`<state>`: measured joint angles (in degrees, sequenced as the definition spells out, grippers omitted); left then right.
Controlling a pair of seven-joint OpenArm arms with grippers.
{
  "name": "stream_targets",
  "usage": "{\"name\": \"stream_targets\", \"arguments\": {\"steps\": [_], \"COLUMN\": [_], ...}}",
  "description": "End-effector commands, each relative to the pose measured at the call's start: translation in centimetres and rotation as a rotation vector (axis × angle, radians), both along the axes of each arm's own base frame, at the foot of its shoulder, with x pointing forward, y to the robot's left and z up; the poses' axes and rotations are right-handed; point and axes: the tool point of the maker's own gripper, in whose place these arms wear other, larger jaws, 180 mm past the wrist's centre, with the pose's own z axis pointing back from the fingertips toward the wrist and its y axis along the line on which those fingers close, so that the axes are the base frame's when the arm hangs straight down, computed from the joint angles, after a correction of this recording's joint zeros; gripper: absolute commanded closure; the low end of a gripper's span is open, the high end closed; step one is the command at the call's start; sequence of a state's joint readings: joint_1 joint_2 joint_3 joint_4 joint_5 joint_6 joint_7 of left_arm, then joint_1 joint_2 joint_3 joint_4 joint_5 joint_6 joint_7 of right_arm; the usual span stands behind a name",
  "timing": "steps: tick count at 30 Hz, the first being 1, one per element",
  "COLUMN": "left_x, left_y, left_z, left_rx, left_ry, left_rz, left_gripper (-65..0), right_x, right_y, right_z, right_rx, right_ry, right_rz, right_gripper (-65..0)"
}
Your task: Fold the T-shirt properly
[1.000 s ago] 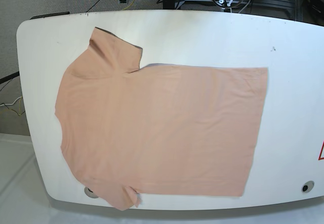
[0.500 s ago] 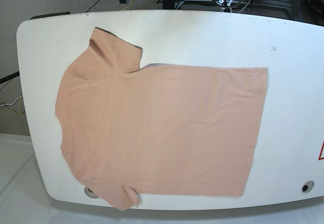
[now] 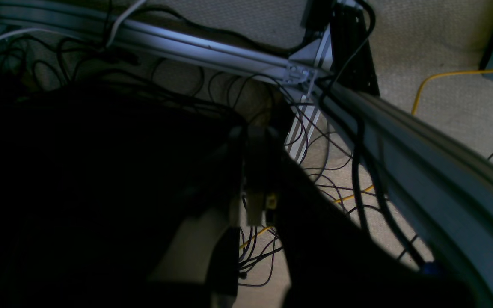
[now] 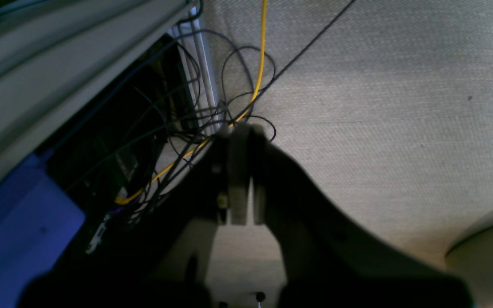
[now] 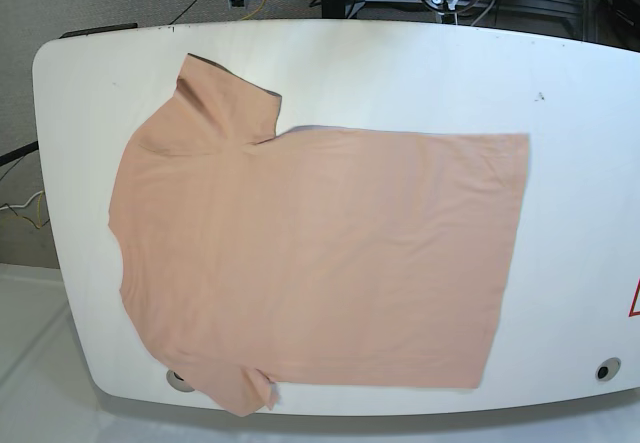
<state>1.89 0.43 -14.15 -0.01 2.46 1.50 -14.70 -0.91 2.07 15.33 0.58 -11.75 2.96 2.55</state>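
Across the white table [image 5: 560, 73] the T-shirt [image 5: 320, 263] lies flat and unfolded — collar end toward the left edge, hem toward the right, one sleeve overhanging the near edge. Both claws are well away from it, over carpet and cables: left gripper [image 3: 258, 171] closed, right gripper [image 4: 242, 171] closed — neither holding anything.

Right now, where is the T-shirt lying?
In the base view the T-shirt lies spread flat on the white table, collar end toward the left, hem toward the right.
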Motion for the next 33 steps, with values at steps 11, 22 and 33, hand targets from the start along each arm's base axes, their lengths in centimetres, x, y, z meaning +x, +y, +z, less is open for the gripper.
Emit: {"name": "stream_targets", "arguments": {"steps": [11, 22, 33], "left_x": [-1.22, -1.29, -1.25], "left_y": [0.55, 0.42, 0.18], "left_z": [0.05, 0.05, 0.03], "left_rx": [0.015, 0.013, 0.008], "left_ry": [0.005, 0.004, 0.005], "left_rz": [-0.001, -0.006, -0.007], "left_gripper": [0.0, 0.0, 0.0], "right_x": [-0.89, -0.70, -1.13], "right_y": [-1.25, -1.24, -1.41], "right_z": [0.07, 0.07, 0.09], "right_rx": [-0.015, -0.017, -0.020], "right_ry": [0.012, -0.010, 0.000], "right_rz": [0.012, 0.009, 0.011], "right_gripper": [0.0, 0.0, -0.1]}}
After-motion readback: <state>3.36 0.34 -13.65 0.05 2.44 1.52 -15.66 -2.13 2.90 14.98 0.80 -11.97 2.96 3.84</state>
